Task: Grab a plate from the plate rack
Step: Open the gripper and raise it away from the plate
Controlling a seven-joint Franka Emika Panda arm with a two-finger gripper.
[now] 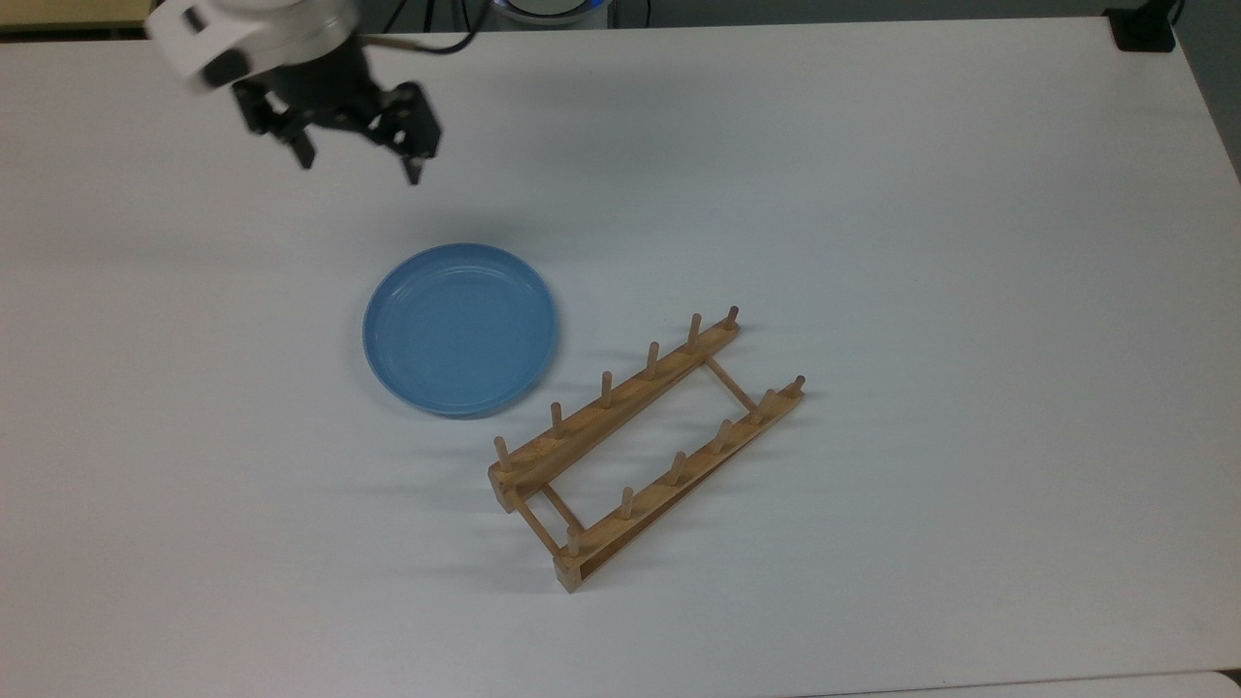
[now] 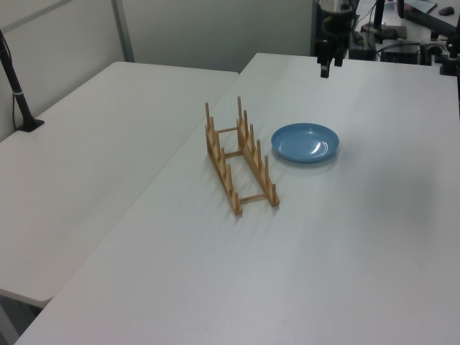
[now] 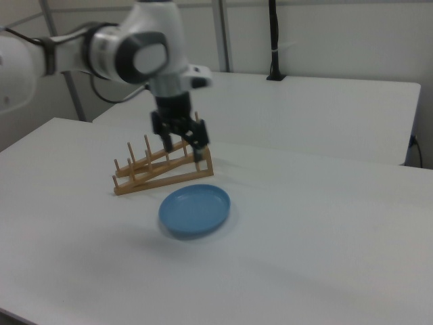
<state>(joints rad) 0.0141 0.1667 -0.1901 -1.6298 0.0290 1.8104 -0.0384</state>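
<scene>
Your claw (image 1: 359, 165) is hanging above the tabletop (image 1: 873, 194) with its fingers apart and holding nothing. The plate (image 1: 460, 328) is lying flat just beside the rack (image 1: 645, 448), not in it. I judge the pick is not done, so you are still needing to take hold of the plate.

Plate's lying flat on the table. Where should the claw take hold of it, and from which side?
Take the plate by its raised rim, probably the arc nearest the open claw, coming down from above with one finger inside and one outside. It lies flat, so only the rim offers purchase; avoid the rack side.
</scene>
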